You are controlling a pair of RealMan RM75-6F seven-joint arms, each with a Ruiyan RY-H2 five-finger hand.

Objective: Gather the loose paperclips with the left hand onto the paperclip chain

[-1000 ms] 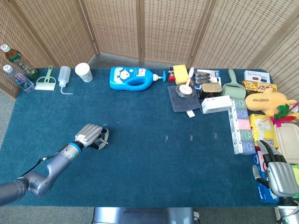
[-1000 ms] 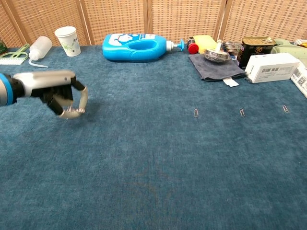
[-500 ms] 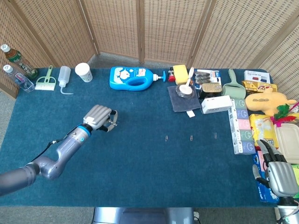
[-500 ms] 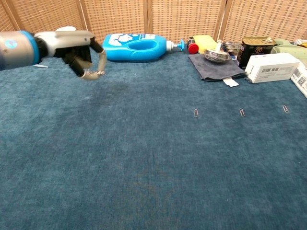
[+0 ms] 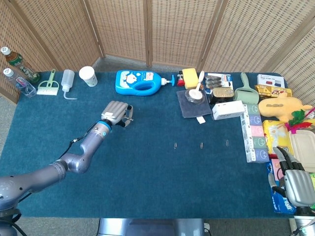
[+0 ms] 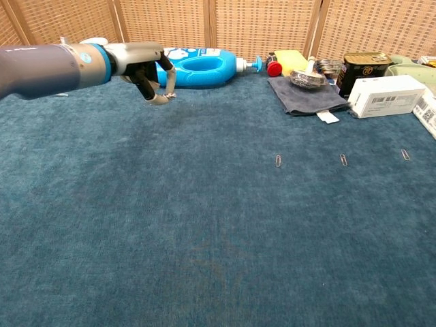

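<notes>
Three small loose paperclips lie in a row on the blue cloth: one (image 5: 175,145) (image 6: 278,161), a second (image 5: 201,145) (image 6: 344,160), and a third (image 5: 227,143) (image 6: 405,154). I can make out a small paperclip chain in my left hand. My left hand (image 5: 117,113) (image 6: 151,68) hovers left of the clips, just in front of the blue bottle, fingers curled in with thumb tip meeting a fingertip; the chain is pinched between them. My right hand (image 5: 295,184) hovers at the table's front right corner, fingers spread and holding nothing.
A blue detergent bottle (image 5: 140,81) lies at the back. A grey cloth with a dish and spoon (image 5: 193,101), a white box (image 5: 228,109), tins and packets crowd the back right. A paper cup (image 5: 88,75), squeeze bottle (image 5: 68,79) and brush (image 5: 48,86) stand back left.
My left hand has travelled from the front left of the table up and to the right, ending close to the blue bottle, fingers staying curled. The right hand and the clips have not moved.
</notes>
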